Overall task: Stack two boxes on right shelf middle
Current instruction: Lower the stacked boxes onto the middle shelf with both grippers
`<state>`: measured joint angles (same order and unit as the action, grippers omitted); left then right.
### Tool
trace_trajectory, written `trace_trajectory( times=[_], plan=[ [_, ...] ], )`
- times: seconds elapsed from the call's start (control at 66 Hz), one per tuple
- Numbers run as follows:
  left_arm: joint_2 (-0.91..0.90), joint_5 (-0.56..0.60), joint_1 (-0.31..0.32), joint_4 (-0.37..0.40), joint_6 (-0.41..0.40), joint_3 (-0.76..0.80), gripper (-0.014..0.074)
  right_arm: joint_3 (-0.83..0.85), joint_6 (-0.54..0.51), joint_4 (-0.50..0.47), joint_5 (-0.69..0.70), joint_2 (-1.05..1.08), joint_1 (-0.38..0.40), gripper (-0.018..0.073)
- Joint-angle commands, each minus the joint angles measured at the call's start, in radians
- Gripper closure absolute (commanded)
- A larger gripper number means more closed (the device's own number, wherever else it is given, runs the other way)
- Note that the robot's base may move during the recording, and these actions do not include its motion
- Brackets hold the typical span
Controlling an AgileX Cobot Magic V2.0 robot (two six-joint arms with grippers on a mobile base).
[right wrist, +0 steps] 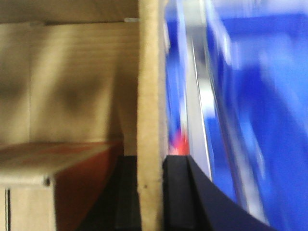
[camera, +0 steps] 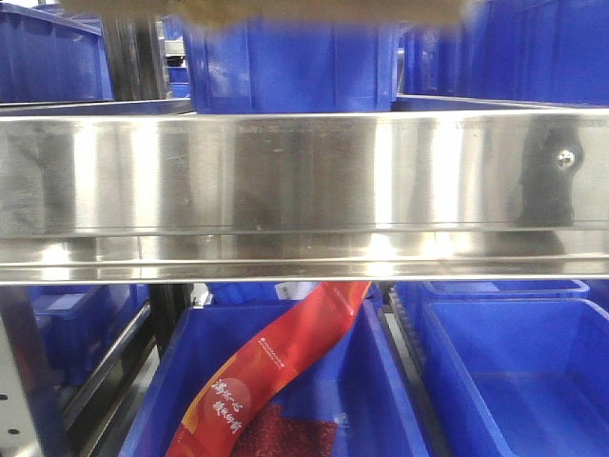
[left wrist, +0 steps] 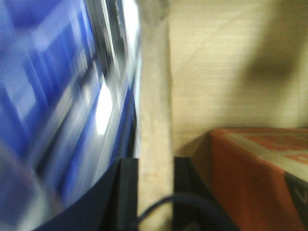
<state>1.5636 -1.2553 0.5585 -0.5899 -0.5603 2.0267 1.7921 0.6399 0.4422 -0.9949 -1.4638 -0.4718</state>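
Observation:
I hold one open brown cardboard box by two opposite walls. In the left wrist view my left gripper (left wrist: 155, 163) is shut on the edge of the box wall (left wrist: 154, 96), one finger inside and one outside. My right gripper (right wrist: 151, 161) pinches the opposite wall (right wrist: 151, 72) the same way. Inside the box lies an orange-topped cardboard package (left wrist: 255, 168) (right wrist: 57, 154). The steel shelf (camera: 304, 171) fills the front view with its shiny front lip. A blurred tan strip (camera: 276, 8) at the top edge of that view could be the box. No other box shows apart from this.
Blue plastic bins (camera: 285, 57) stand on the shelf behind the lip. Below it are more blue bins (camera: 514, 371), one holding a red printed bag (camera: 276, 371). A perforated upright (camera: 19, 381) stands at the lower left. A screw head (camera: 565, 157) sits on the lip at the right.

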Motion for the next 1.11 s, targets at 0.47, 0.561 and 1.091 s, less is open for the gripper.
trace_trajectory(
  times=[0.47,0.561,1.091],
  plan=[
    [0.109,0.034,-0.12,0.244,0.036,-0.008,0.0708,0.013,0.003,-0.076,-0.057,-0.106,-0.004,0.0728],
    [0.108,0.034,-0.124,0.248,0.036,-0.008,0.0708,0.013,0.003,-0.076,-0.055,-0.111,-0.004,0.0694],
    [0.108,0.034,-0.124,0.216,0.036,-0.001,0.0079,0.013,-0.003,-0.06,-0.023,-0.107,-0.004,0.0029]
  ],
)
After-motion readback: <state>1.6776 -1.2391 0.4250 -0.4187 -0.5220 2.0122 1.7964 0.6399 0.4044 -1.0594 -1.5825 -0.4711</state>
